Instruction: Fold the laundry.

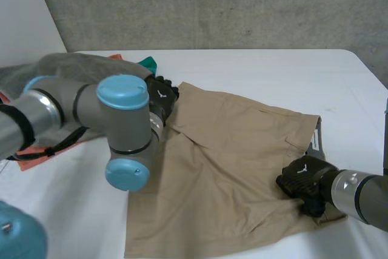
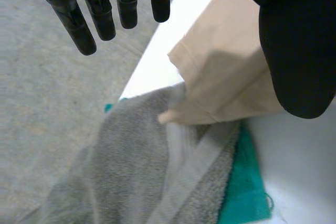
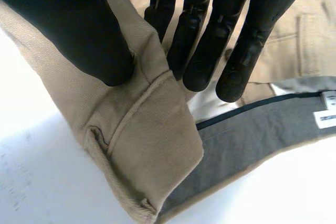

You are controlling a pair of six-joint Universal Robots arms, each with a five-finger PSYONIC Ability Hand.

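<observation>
A pair of khaki shorts (image 1: 230, 168) lies spread over the middle of a white counter (image 1: 254, 71), with the waistband (image 3: 147, 145) at the right and the leg hems towards the near left.

The robot's left hand (image 1: 160, 96) sits at the far left corner of the shorts. In its wrist view its fingers (image 2: 100, 14) are straight and spread well apart from the thumb (image 2: 296, 45), gripping nothing. The corner of the khaki cloth lies just beside the thumb.

The right hand (image 1: 306, 180) is on the waistband at the near right of the shorts. Its wrist view shows a raised fold of the waistband clamped between the thumb (image 3: 79, 24) on one side and the fingers (image 3: 205, 51) on the other. The grey inner lining and a white label (image 3: 325, 116) show beside the fold.

At the far left of the counter, a grey towel (image 1: 79, 65) touches the corner of the shorts, and a green cloth (image 1: 148, 63) peeks out beside it. An orange-red cloth (image 1: 27, 163) lies at the left edge, partly under the left arm.
</observation>
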